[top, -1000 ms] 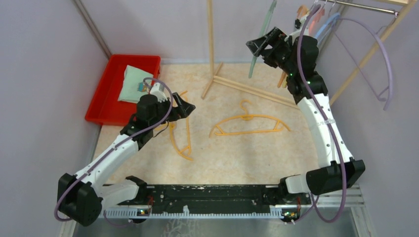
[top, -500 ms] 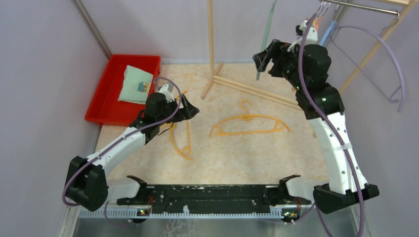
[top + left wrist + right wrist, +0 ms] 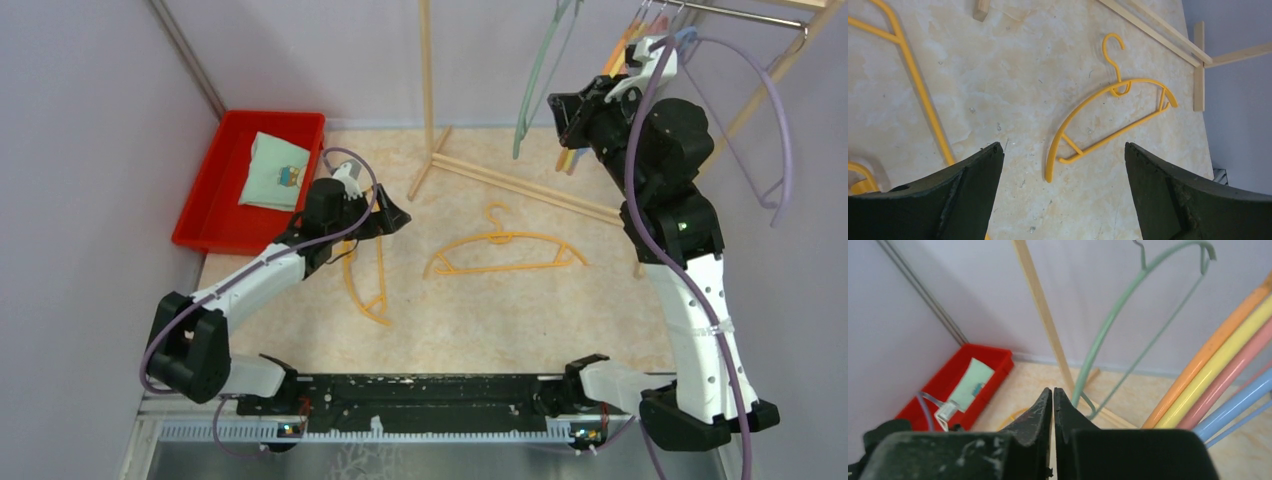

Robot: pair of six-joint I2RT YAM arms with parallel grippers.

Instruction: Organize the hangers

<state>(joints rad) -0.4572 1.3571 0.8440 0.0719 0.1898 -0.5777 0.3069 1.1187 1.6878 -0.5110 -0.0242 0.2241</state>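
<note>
Left gripper (image 3: 1063,146) wide open over the table (image 3: 480,320), yellow hangers (image 3: 1119,85) lying flat below it. Right gripper (image 3: 1053,390) closed, empty, raised beside green hanger (image 3: 1096,340). Coloured hangers (image 3: 1218,367) hang alongside.

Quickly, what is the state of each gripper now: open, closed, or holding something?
Left gripper: open, holding nothing.
Right gripper: closed, with nothing between its jaws.

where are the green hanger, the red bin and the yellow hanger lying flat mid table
green hanger (image 3: 1114,315), right wrist view, on its curved arm
red bin (image 3: 212,190), top view, on its bare left inner side
yellow hanger (image 3: 1119,82), left wrist view, where hook meets arch
</note>
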